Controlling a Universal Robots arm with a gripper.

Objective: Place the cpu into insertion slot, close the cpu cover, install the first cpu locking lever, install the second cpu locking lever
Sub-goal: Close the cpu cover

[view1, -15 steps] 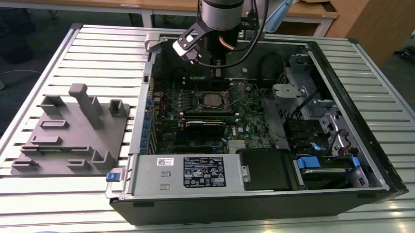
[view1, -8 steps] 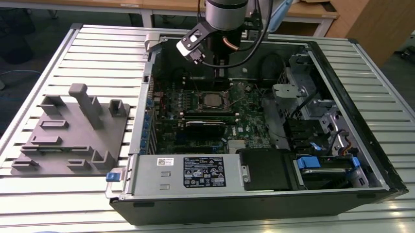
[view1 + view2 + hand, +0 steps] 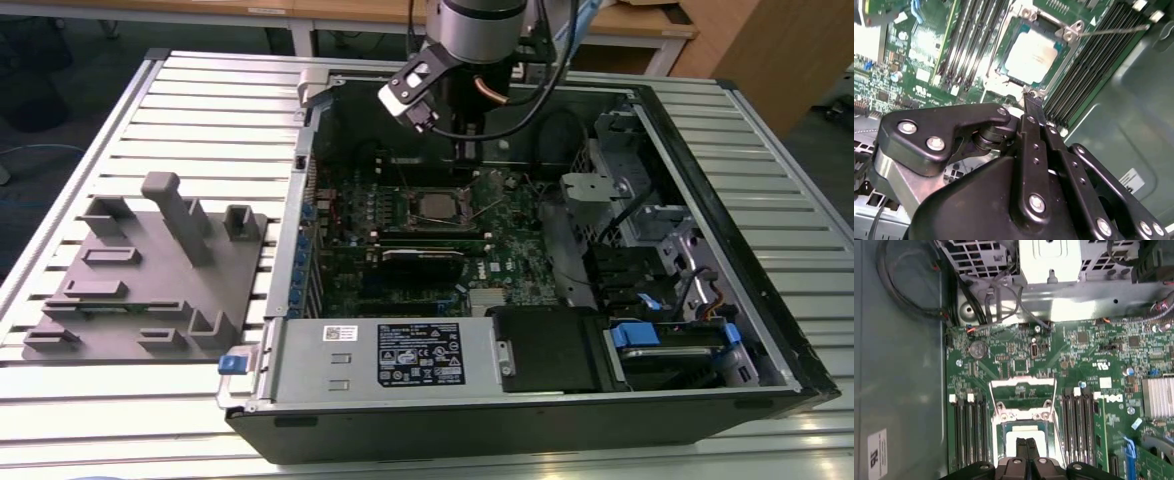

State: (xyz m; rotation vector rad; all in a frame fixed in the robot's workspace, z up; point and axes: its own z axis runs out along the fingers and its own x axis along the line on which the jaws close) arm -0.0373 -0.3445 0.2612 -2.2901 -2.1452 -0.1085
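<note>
The cpu [image 3: 1031,57] lies flat in the insertion slot [image 3: 1004,75], its pale metal top showing. In the exterior view the slot [image 3: 441,205] sits mid-board inside the open computer case. The cpu cover [image 3: 1024,390] stands tilted up at the socket's far side, with green board visible through its cut-out. A thin wire lever [image 3: 1114,30] sticks out from one socket corner, unlatched. My gripper [image 3: 1029,97] is shut with nothing between its fingers, its tips at the socket's near edge. It hangs over the cpu [image 3: 1024,437] in the first wrist view and above the board in the exterior view [image 3: 463,155].
Memory slots [image 3: 971,430] flank the socket on both sides. A black expansion card [image 3: 420,255] and a finned heatsink [image 3: 1156,397] lie nearby. The drive cage [image 3: 627,200] and cables stand at the exterior view's right. A grey fixture block [image 3: 147,270] rests on the table outside the case.
</note>
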